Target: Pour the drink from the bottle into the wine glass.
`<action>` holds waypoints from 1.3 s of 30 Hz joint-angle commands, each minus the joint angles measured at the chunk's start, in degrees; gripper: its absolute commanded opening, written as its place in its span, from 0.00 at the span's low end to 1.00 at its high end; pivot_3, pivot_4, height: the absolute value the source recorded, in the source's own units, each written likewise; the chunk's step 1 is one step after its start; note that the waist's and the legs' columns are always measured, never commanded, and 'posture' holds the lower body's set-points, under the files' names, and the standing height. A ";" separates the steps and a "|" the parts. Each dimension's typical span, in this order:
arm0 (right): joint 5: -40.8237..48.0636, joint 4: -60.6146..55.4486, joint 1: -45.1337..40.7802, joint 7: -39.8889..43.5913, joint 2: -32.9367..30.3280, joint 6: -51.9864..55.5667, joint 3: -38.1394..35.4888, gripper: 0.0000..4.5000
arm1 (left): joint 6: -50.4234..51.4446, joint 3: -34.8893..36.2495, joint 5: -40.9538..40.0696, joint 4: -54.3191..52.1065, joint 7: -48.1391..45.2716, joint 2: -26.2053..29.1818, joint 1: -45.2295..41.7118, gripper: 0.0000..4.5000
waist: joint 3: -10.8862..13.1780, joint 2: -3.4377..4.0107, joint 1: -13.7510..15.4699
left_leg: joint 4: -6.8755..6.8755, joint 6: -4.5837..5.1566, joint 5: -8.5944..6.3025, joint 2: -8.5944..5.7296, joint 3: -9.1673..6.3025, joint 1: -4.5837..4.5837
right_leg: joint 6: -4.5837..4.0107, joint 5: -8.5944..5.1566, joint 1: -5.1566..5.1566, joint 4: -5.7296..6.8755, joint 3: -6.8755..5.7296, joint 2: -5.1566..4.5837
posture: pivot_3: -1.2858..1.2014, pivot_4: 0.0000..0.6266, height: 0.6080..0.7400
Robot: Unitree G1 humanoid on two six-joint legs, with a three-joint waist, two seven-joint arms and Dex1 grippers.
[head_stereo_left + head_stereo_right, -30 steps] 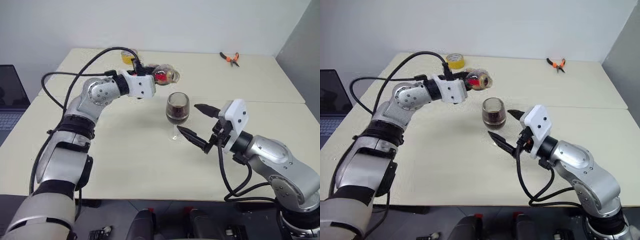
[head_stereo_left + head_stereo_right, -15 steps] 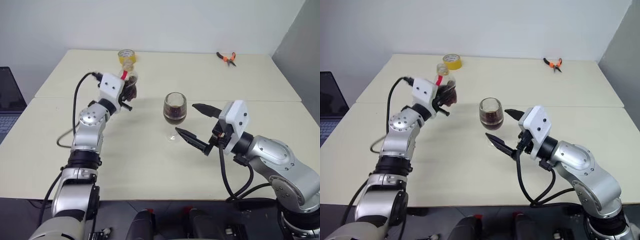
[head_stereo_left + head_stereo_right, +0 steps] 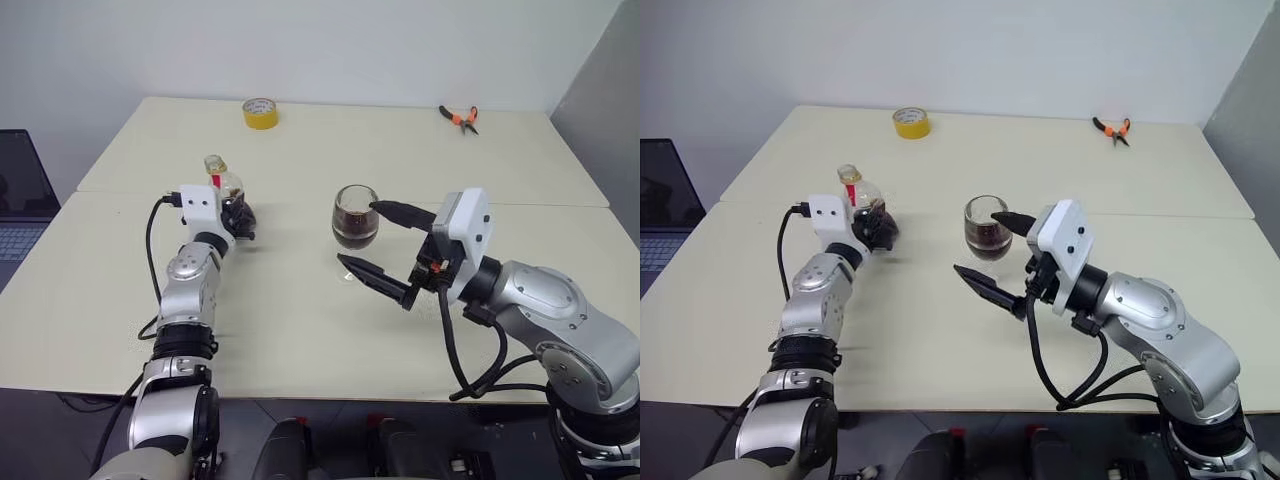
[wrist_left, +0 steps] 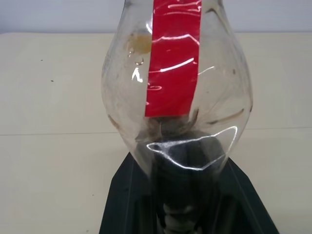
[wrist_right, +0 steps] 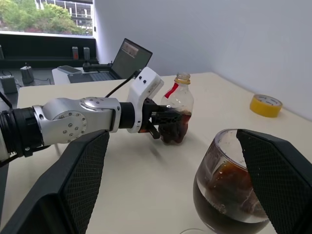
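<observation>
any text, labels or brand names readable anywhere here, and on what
None can be read.
The bottle's red label: plain red, no lettering visible.
The yellow tape roll: no print visible.
The laptop's screen: too small to read.

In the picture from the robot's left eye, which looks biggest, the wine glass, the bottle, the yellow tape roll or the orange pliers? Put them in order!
1. The wine glass looks biggest.
2. The bottle comes next; the left tool hides its lower part.
3. The yellow tape roll and the orange pliers look about alike, and both lie far back on the table, so I won't rank them.
</observation>
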 commanded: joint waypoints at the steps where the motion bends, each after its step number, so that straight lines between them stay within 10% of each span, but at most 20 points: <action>1: 1.74 -1.12 -0.50 0.96 -0.40 -0.39 -1.42 1.00 | -1.71 -0.38 0.02 0.70 -1.26 1.08 -2.09 0.14 | 0.00 0.00 0.00 | 0.00 0.00 0.00 0.00 0.00 0.00 | 0.00 0.00 0.00 0.00 -0.01 0.00 | 0.52 0.24 1.00; 9: 1.16 -0.99 0.60 1.35 -0.83 -1.26 -1.04 1.00 | -5.07 -2.27 1.75 5.67 -4.57 2.84 -3.04 0.14 | -0.01 0.00 0.03 | -0.01 0.00 0.00 -0.01 0.00 0.02 | 0.00 0.00 0.01 0.00 -0.01 0.00 | 0.52 0.24 1.00; 21: 0.92 -3.17 4.17 1.51 -2.07 -1.88 -0.69 1.00 | -7.36 -3.44 1.30 3.31 -8.00 2.80 -0.19 0.99 | -0.01 0.00 0.05 | -0.03 0.01 0.00 0.00 0.00 0.02 | 0.00 0.00 0.01 -0.01 -0.01 0.00 | 0.52 0.24 1.00; 39: -10.36 5.51 23.31 2.11 -0.10 -20.29 -4.08 1.00 | 5.68 0.99 -1.13 -29.21 0.79 1.69 18.27 0.99 | -0.13 -0.11 0.14 | -0.09 0.01 -0.01 0.03 -0.02 0.09 | 0.00 0.00 0.10 -0.06 0.01 0.01 | 0.52 0.24 1.00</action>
